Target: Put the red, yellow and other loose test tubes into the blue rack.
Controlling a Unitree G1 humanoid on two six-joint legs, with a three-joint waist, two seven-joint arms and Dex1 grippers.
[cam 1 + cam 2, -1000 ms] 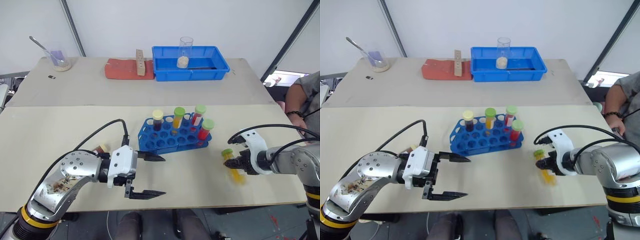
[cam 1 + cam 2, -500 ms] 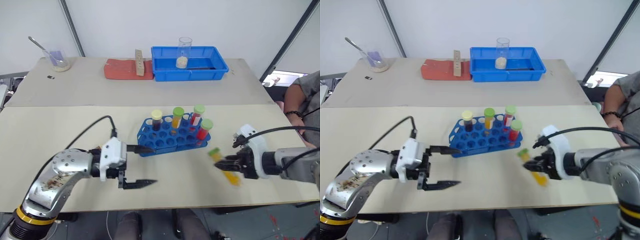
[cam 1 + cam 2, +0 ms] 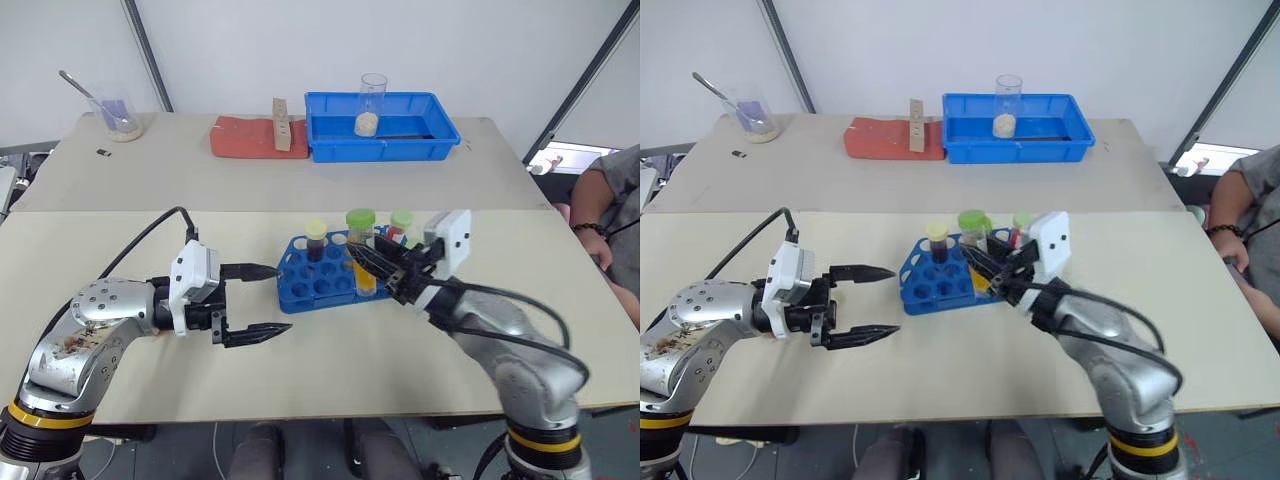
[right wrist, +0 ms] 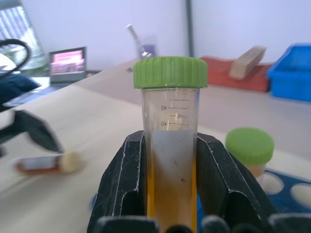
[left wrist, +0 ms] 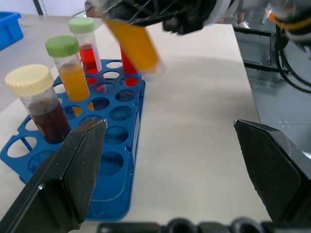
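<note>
Right wrist view, yellow tube [image 4: 170, 145] clamped between right end effector [image 4: 170, 184] fingers

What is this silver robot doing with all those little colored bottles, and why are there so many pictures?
It is a robot with two arms, each ending in two black fingers. Two pictures come from cameras on its head, looking down at the table. The other two come from cameras on its wrists. On the table stands a blue rack full of holes, with test tubes standing in it. The right gripper is shut on a yellow tube with a green cap, held above the rack. The left gripper is open and holds nothing. Further back are a blue tray and a glass beaker.
</note>
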